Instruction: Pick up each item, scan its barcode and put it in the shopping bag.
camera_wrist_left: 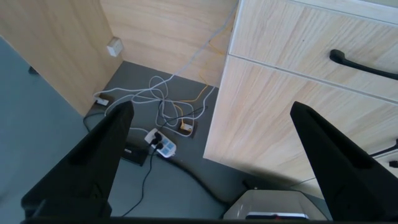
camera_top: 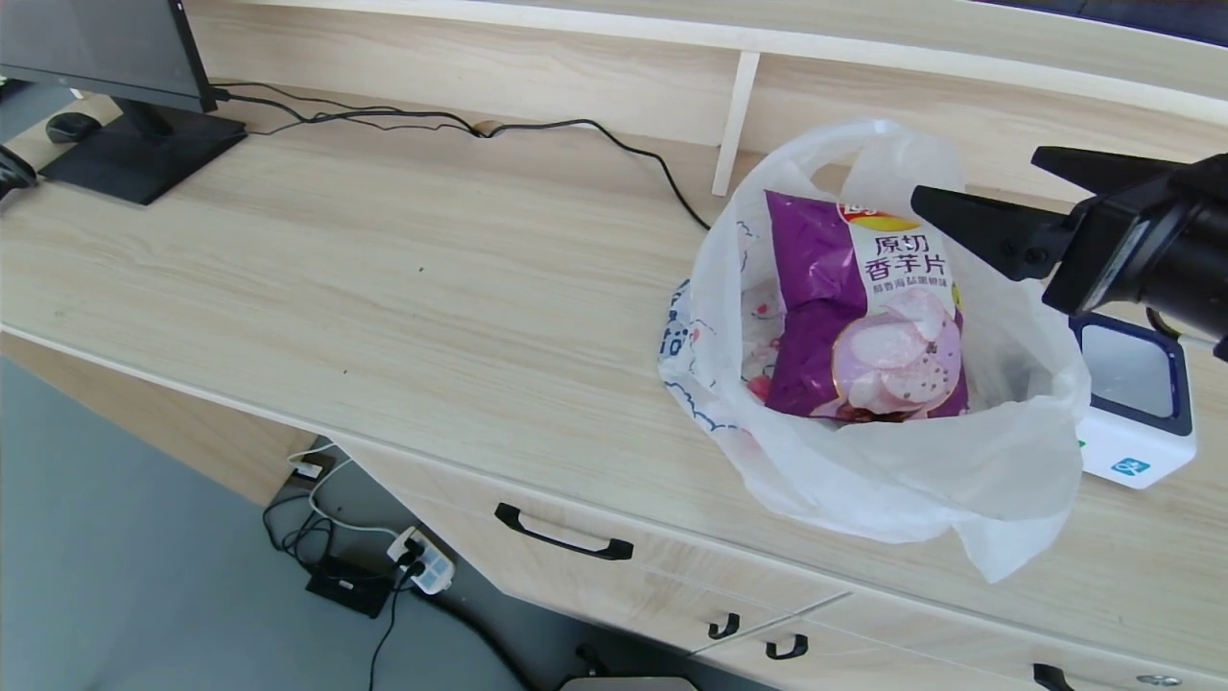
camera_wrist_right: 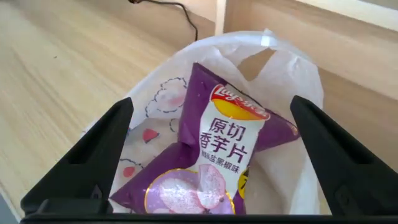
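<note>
A purple chip bag (camera_top: 863, 307) stands upright inside the white plastic shopping bag (camera_top: 892, 470) on the wooden counter. My right gripper (camera_top: 979, 192) hovers open just right of the bag's top, nothing between its fingers. In the right wrist view the chip bag (camera_wrist_right: 214, 162) lies below the spread fingers, inside the shopping bag (camera_wrist_right: 280, 68). The white barcode scanner (camera_top: 1137, 403) sits on the counter just right of the bag. My left gripper (camera_wrist_left: 211, 162) hangs open beside the counter, over the floor, holding nothing.
A monitor base (camera_top: 144, 144) and black cables (camera_top: 432, 120) sit at the counter's back left. An upright divider (camera_top: 734, 120) rises behind the bag. Drawer fronts with black handles (camera_top: 563, 537) run below the counter edge. A power strip (camera_wrist_left: 163, 146) and cords lie on the floor.
</note>
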Available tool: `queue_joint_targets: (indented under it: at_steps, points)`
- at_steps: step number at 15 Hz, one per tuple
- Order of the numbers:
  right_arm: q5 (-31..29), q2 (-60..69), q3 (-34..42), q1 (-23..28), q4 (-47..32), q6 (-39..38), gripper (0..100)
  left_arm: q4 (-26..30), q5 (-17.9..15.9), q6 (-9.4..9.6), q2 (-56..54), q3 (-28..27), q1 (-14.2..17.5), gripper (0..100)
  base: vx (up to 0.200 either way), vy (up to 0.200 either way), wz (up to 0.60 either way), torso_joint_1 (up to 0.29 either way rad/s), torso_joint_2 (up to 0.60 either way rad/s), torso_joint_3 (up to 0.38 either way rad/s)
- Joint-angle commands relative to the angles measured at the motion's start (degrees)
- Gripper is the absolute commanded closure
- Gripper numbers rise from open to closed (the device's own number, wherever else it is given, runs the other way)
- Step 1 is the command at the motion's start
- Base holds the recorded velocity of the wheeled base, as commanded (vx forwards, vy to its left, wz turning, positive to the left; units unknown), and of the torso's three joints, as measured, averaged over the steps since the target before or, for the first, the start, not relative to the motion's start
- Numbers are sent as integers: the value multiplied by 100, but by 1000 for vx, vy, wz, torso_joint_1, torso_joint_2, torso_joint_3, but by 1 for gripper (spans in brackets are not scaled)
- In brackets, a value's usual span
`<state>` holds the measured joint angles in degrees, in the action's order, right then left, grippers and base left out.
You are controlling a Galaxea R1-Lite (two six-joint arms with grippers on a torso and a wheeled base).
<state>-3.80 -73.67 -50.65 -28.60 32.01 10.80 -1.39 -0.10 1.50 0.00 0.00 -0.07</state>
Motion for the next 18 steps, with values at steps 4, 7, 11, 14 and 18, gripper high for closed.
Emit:
queue_joint_targets:
  at_steps: [4,7,11,14,18]
  points:
    - [117,371,143,-278,7,300,0,-2,1,-1,9,0,-1,0,0,0,0,0,0,0]
    - [117,590,433,-278,16,282,0,-2,1,-1,9,0,-1,0,0,0,-400,0,2,2]
    - [108,854,846,-269,16,273,0,-2,1,-1,9,0,-1,0,0,0,-600,4,2,4]
    - [90,880,890,-269,16,273,0,7,1,8,9,0,-1,0,0,0,-600,1,4,4]
    - [55,872,943,-243,7,159,0,7,1,8,9,0,-1,0,0,0,-150,-1,2,1]
